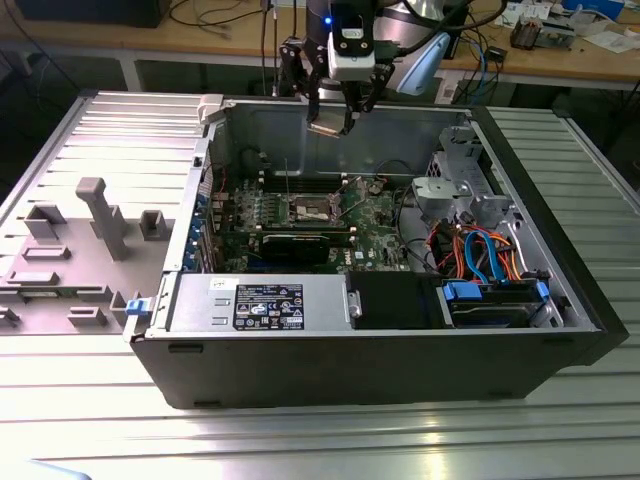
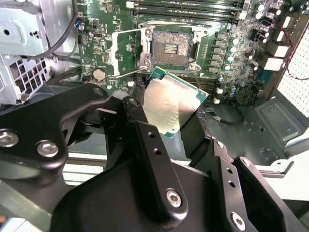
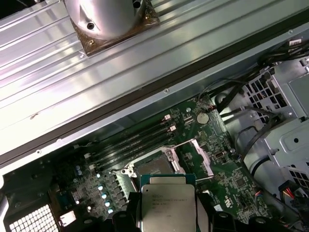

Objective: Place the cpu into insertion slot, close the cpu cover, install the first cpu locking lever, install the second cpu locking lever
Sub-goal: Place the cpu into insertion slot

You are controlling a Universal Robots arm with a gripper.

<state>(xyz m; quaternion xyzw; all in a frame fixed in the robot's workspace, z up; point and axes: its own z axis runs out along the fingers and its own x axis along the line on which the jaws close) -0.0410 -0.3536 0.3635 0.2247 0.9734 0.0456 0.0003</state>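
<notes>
My gripper (image 1: 330,118) hangs above the open computer case, shut on the cpu (image 1: 328,127). In both wrist views the cpu (image 2: 171,104) (image 3: 167,203) is a flat square chip with a silver top and green edge, clamped between black fingers (image 2: 140,121). The insertion slot (image 2: 170,48) (image 3: 152,166) (image 1: 310,208) lies below on the green motherboard (image 1: 375,215), bare, with its dark centre showing. The cpu cover (image 2: 126,53) (image 3: 200,157) stands swung open beside the slot. A thin locking lever (image 2: 128,73) sticks out along the slot's edge.
Inside the case are a power supply (image 1: 265,302), a silver drive cage (image 1: 465,185) and orange and blue cables (image 1: 480,250). Long memory slots (image 3: 130,142) run next to the socket. A grey fixture (image 1: 100,215) sits on the table at the exterior view's left.
</notes>
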